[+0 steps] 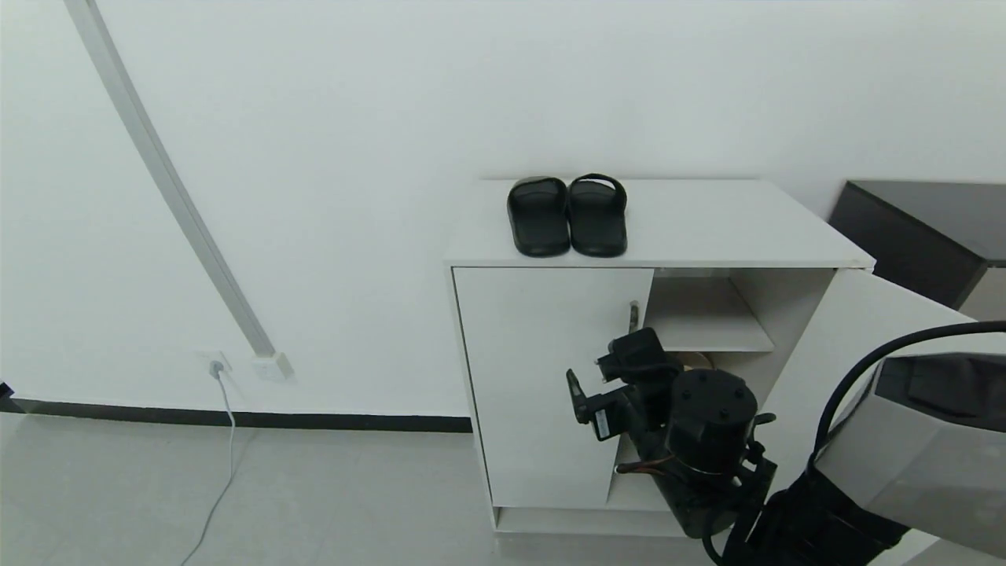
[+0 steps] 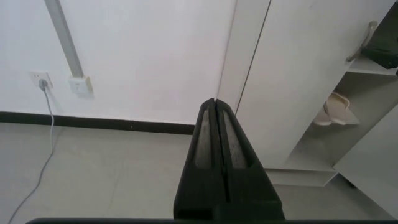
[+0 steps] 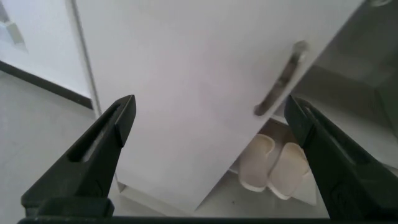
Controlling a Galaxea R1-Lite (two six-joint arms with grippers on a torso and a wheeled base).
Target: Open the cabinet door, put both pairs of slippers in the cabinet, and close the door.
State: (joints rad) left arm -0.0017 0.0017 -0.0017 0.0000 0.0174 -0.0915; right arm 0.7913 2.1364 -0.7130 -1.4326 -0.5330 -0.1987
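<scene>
slippers (image 1: 542, 216) atop cabinet (image 1: 707, 220) point toes at wall (image 1: 393, 94); left fingers (image 2: 208, 143) pressed together, right fingers (image 3: 99, 149) spread.

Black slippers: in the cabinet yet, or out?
Out. The black slippers sit side by side on the cabinet top, above the shut left door; the light pair lies on a shelf inside.
</scene>
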